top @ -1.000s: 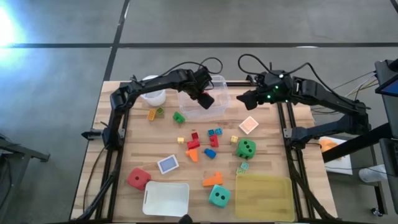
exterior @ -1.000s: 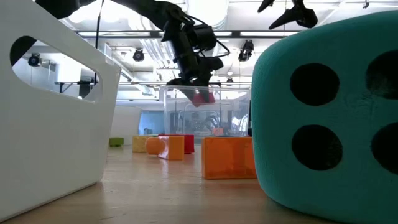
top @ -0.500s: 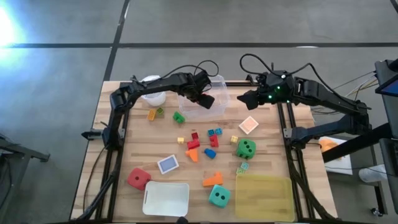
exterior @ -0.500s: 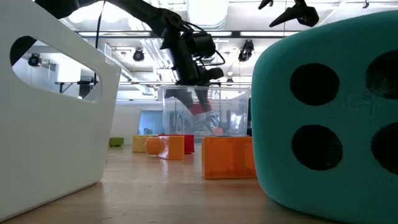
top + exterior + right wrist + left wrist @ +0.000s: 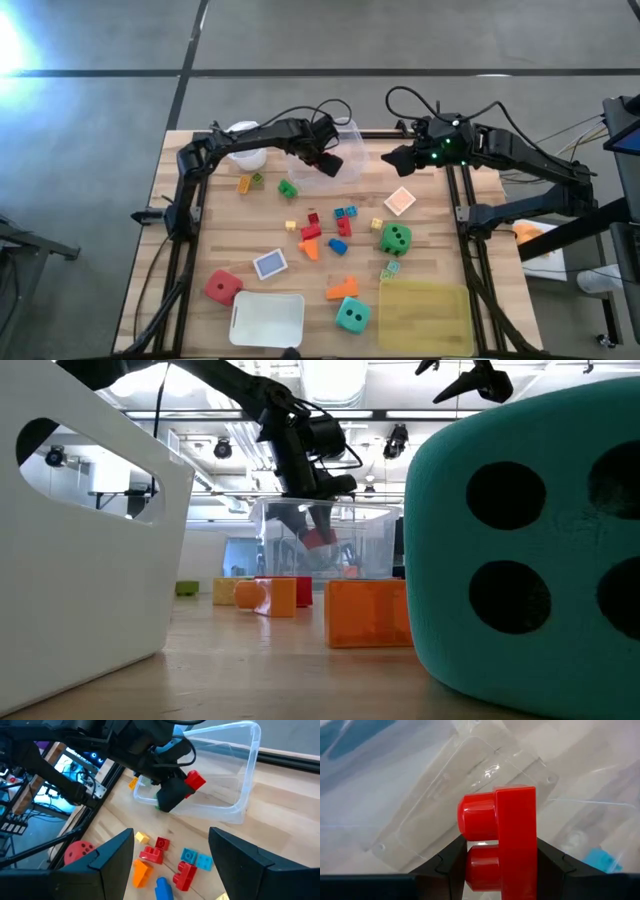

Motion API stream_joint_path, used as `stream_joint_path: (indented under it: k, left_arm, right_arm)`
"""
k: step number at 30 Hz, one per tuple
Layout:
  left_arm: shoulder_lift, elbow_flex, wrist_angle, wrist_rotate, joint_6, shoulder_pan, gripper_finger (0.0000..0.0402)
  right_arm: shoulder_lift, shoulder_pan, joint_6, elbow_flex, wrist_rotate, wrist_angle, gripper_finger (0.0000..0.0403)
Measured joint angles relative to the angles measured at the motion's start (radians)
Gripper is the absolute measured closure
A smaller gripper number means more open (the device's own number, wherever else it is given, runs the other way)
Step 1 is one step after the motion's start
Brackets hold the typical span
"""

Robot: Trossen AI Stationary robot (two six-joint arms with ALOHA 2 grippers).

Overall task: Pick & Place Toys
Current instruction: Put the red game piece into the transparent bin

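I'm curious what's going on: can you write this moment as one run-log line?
left gripper: shut on red block, over clear tub | right gripper: open, waiting at table's far right | other toys: scattered on table

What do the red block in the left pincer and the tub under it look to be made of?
Red block, shut in the left pincer: looks like hard moulded plastic, glossy, with highlights on its round studs and crisp edges. Clear tub: thin transparent plastic, probably rigid; the wooden table shows through its walls, and glare runs along its rim.
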Motion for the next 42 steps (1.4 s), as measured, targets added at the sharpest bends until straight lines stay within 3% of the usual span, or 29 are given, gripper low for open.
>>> stream_joint_path:
  k: [3,7,17,42]
  left_arm:
    - [0.0,-0.004,-0.01,0.02,-0.098,0.013,0.0238]
    - [0.0,-0.004,-0.003,0.029,-0.109,0.014,0.0238]
    - [0.0,-0.004,-0.015,0.034,-0.085,0.013,0.0205]
    - [0.0,-0.004,-0.013,0.041,-0.021,0.013,0.0199]
  right_arm:
    - [0.0,0.0,0.0,0.0,-0.007,0.0,0.0153]
    - [0.0,0.005,0.0,0.0,-0.008,0.0,0.0153]
    - [0.0,0.005,-0.001,0.0,-0.009,0.0,0.0153]
    - [-0.029,0.005,-0.004,0.0,-0.008,0.001,0.0153]
